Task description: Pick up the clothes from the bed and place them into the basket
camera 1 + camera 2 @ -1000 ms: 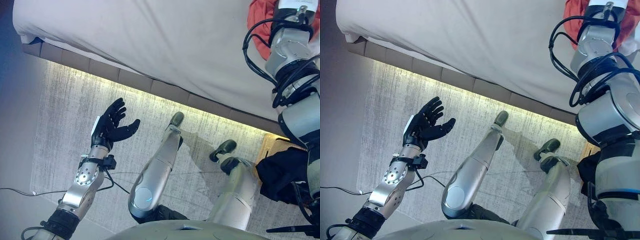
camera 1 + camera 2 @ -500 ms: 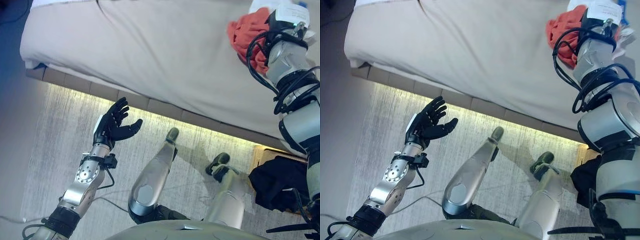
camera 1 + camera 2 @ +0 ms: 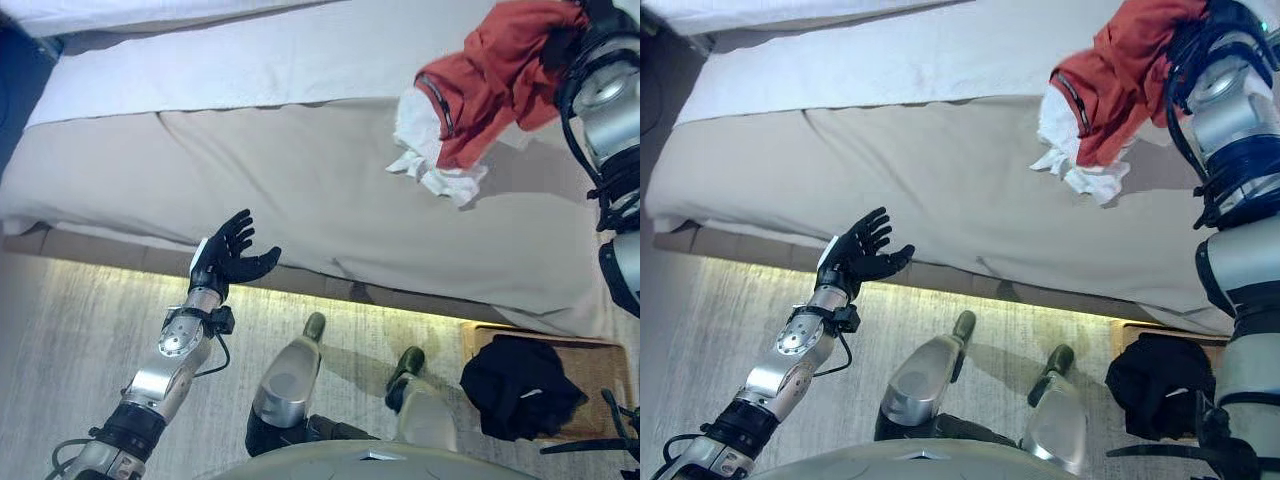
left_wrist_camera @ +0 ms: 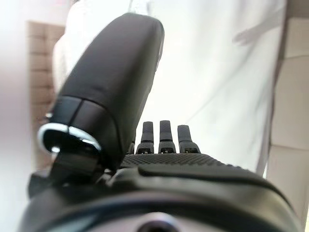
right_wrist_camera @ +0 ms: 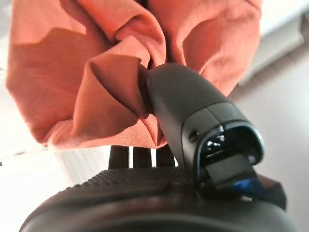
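The right hand (image 5: 193, 145) has its thumb and fingers curled into a bunched red garment (image 3: 500, 75), which hangs lifted above the bed (image 3: 300, 190) near its far right part, with a white cloth (image 3: 430, 150) lying on the bed beneath the garment's lower edge. The left hand (image 3: 228, 262) hovers empty with fingers spread, over the bed's near edge, well apart from the garment. On the floor beside the bed's near right corner stands a basket (image 3: 590, 355) holding dark clothes (image 3: 520, 385).
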`<state>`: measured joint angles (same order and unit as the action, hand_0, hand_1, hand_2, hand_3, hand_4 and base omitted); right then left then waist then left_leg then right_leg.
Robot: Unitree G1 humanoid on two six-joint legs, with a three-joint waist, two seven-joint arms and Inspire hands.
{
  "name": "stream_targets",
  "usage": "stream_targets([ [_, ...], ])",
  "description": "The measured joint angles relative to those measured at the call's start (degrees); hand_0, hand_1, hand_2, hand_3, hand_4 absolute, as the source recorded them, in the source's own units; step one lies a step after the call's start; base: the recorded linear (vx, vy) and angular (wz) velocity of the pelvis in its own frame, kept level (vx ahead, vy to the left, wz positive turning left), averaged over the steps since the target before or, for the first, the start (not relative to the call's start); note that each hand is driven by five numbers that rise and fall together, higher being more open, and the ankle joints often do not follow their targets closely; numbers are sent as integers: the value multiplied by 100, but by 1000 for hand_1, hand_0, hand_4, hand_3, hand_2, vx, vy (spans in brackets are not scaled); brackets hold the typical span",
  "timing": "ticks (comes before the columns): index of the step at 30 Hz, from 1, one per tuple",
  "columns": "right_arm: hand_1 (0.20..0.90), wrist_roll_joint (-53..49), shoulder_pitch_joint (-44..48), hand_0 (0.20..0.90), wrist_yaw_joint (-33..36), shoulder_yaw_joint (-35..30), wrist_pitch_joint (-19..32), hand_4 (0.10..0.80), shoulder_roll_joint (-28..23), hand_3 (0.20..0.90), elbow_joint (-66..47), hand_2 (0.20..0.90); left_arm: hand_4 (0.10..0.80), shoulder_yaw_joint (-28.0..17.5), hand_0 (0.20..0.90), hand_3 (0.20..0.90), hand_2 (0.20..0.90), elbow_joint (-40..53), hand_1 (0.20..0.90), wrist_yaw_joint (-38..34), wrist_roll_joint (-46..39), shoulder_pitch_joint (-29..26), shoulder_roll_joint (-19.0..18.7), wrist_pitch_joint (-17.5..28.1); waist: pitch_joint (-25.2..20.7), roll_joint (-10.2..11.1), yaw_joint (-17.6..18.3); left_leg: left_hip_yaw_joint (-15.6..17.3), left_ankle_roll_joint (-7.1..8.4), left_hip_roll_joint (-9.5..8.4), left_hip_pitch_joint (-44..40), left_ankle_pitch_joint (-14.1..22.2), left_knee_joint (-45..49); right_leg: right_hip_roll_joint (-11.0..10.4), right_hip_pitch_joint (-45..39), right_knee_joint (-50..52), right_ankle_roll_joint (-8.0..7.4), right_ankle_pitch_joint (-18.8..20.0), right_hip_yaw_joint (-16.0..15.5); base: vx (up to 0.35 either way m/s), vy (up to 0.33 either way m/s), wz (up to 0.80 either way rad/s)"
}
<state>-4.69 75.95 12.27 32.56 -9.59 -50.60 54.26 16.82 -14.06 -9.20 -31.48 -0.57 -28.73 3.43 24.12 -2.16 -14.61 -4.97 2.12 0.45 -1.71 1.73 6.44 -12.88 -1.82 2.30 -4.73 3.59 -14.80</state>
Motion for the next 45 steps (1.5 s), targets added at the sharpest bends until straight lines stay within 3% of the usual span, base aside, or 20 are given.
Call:
stream_targets([
  [4, 300, -242, -175, 300, 20, -147, 203, 100, -117, 200, -28, 300, 800, -14, 900, 900, 900, -616, 900, 144, -14, 80, 276, -96, -544, 174, 254, 198, 85, 94, -453, -74, -512, 187, -451, -761, 46, 311, 38, 49, 19, -21],
  [7, 300, -455, -389, 300, 61, -325, 225, 100, -236, 200, -64, 300, 800, -8, 900, 900, 900, -781, 900, 240, -64, 128, 372, -78, -823, 210, 455, 293, 85, 159, -516, -74, -515, 279, -459, -761, 98, 350, 107, 20, 36, -18],
  [9, 300, -550, -458, 300, 103, -459, 223, 100, -278, 200, -63, 300, 800, -13, 900, 900, 900, -908, 900, 241, -66, 124, 393, -31, -836, 275, 538, 406, 136, 126, -331, -32, 10, 211, -470, -759, 248, 469, 230, 31, 30, -27],
  [10, 300, -564, -493, 300, 118, -486, 218, 100, -295, 200, -63, 300, 800, -7, 900, 900, 900, -942, 900, 249, -66, 122, 389, -30, -856, 333, 567, 411, 87, 103, -154, 246, 159, 135, -447, -757, 287, 518, 312, 32, 28, -15],
  [11, 300, -597, -626, 300, 117, -556, 211, 100, -454, 200, -165, 300, 800, 31, 900, 900, 900, -952, 900, 279, -65, 147, 408, -13, -963, 267, 646, 452, -22, 180, -200, 161, -446, 198, -418, -757, 278, 509, 368, 22, 19, -14],
  [12, 300, -597, -758, 300, 130, -644, 213, 100, -628, 200, -324, 300, 800, 42, 900, 900, 900, -953, 900, 296, -65, 188, 477, 38, -1070, 40, 711, 532, 54, 409, -258, -343, -881, 401, -403, -758, 234, 478, 384, 10, 17, -39],
  [13, 300, -601, -1030, 300, 190, -788, 219, 100, -650, 200, -479, 300, 800, 17, 900, 900, 900, -1015, 900, 250, -65, 207, 446, 68, -1073, 169, 701, 714, 57, 360, -432, -444, -1018, 360, -389, -759, 182, 445, 515, -14, 10, -49],
  [19, 300, -595, -2795, 300, 210, -1819, 325, 100, -656, 200, -1191, 300, 800, -42, 900, 900, 900, -1028, 900, 138, -51, 166, 319, 68, -1121, 251, 1097, 1090, 52, 343, -691, -441, -1146, 361, -363, -761, 176, 447, 861, -30, -8, -36],
  [22, 300, -588, -3429, 300, 175, -2083, 327, 100, -500, 200, -1225, 300, 800, -129, 900, 900, 900, -1026, 900, 101, -3, 159, 321, 59, -1122, 253, 1262, 1261, 48, 371, -736, -437, -1147, 395, -304, -761, 69, 372, 997, -62, -30, -32],
  [25, 300, -569, -3971, 300, 53, -2113, 318, 100, -314, 200, -1221, 300, 800, -151, 900, 900, 900, -1026, 900, 64, 34, 146, 328, 52, -1121, 249, 1475, 1429, 39, 416, -746, -428, -1153, 446, -220, -762, -76, 269, 1178, -19, -39, -34],
  [29, 300, -531, -4517, 300, -106, -2112, 164, 100, -83, 200, -1229, 300, 800, -150, 900, 900, 900, -1019, 900, 60, 217, 57, 393, -2, -1132, 225, 1694, 1608, 68, 584, -787, -404, -1177, 595, -140, -780, -92, 253, 1352, 16, -57, -25],
  [38, 300, -525, -5232, 300, -297, -2299, -205, 100, 303, 200, -1111, 300, 800, -109, 900, 900, 900, -1007, 900, 67, 397, -58, 676, -249, -1139, 36, 2009, 1866, 97, 739, -760, -414, -1179, 768, 53, -792, -65, 241, 1585, 5, -89, -17],
  [45, 300, -496, -5291, 300, -421, -2298, -213, 100, 373, 200, -762, 300, 800, -71, 900, 900, 900, -1005, 900, 137, 439, -57, 710, -329, -1059, -343, 1965, 1863, 130, 728, -744, -435, -1166, 758, 58, -792, -59, 279, 1579, -2, -33, 0],
])
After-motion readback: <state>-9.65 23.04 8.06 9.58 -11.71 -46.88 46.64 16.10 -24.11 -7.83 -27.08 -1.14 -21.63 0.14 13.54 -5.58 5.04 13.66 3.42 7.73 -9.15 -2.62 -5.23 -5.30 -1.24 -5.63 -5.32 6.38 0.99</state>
